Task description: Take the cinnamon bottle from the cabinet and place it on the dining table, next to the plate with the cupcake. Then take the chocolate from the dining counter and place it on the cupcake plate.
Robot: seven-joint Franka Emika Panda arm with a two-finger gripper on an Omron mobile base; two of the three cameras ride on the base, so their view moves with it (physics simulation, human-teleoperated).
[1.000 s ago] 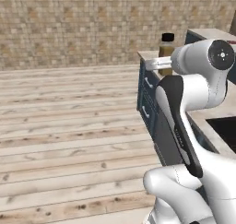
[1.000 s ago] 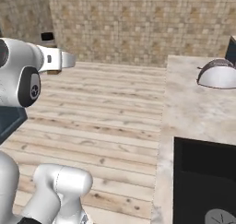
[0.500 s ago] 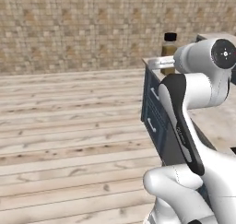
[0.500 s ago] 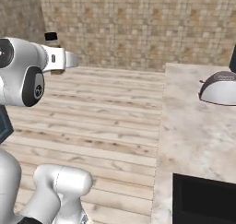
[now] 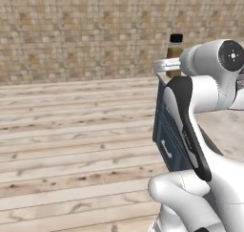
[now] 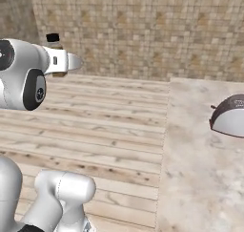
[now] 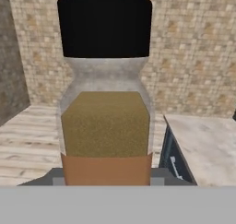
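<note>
The cinnamon bottle (image 7: pixel 105 98) stands upright in the claw (image 5: pixel 167 68), its long axis vertical and its black cap pointing straight up. In the hand view its lower, amber part sinks between the jaws while the tan contents, the clear shoulder and the cap rise above them, so the claw grips it low on the body. In the left base view the bottle (image 5: pixel 175 53) shows behind the white hand, cap and neck clear above it; in the right base view the bottle (image 6: pixel 54 47) pokes up just behind the hand (image 6: pixel 61 62), and its middle is hidden there, its base showing below the hand. The jaws themselves are mostly covered by the bottle and the hand, so the hold is judged from the hand view: closed on the bottle, which looks carried in the air with nothing under it.

The bottle is held over the wooden floor (image 5: pixel 71 140), short of the near corner of the kitchen counter (image 7: pixel 207 144). In the left base view it hangs just above that corner's dark blue panelled end (image 5: pixel 167 135). In the right base view the beige marbled top (image 6: pixel 195 159) lies well to the side of the bottle, with a dark and white domed thing (image 6: pixel 231 116) near the top's far edge; what that thing is cannot be made out. A tan tiled wall (image 6: pixel 143 30) stands behind.
</note>
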